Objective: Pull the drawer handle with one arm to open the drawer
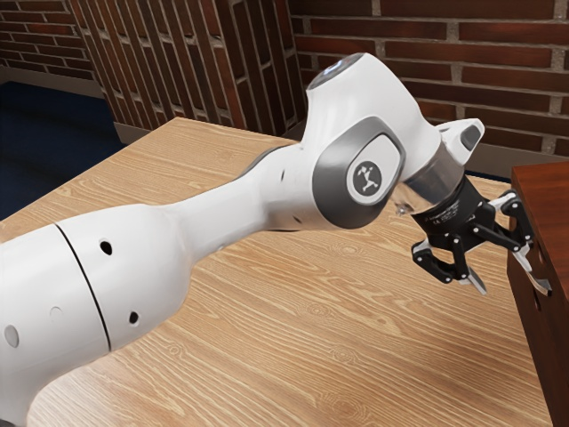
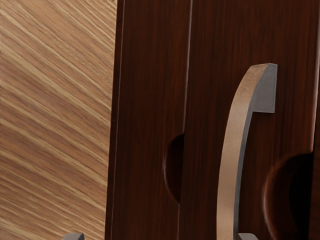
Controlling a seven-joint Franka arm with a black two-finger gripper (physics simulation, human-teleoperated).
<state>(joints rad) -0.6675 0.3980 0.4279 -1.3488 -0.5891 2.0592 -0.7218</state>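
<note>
Hand [image 1: 496, 245] is open: the two fingers are spread wide and not clamped on anything. In the exterior view one finger is up by the top front edge of the dark wood cabinet [image 1: 544, 205], and the other hangs lower, over the table [image 1: 293, 338]. I can't tell whether the upper finger touches the wood.

The cabinet stands at the table's edge on the exterior view's right, front face toward the arm [image 1: 178, 258]. The drawer handle [image 1: 533, 274] is a pale metal bar mounted on that face. It's just beside the hand, on the cabinet side, and about level with the lower finger.

The wrist view looks straight at the cabinet front at close range. The handle [image 2: 235, 165] there is a curved bar standing off the wood, with one squared end visible. Two grey fingertips [image 2: 73, 236] poke into frame. The handle lines up between them, much closer to one tip than the other, and I see no contact with either. So the fingers are either side of the handle line but not gripping it.

The dark front shows vertical seams and two rounded recesses [image 2: 175, 167], one on either side of the handle. Table grain shows beside the cabinet front.

I can't tell from these views whether the drawer is out at all. A brick wall [image 1: 427, 36] runs behind the table's far edge.
</note>
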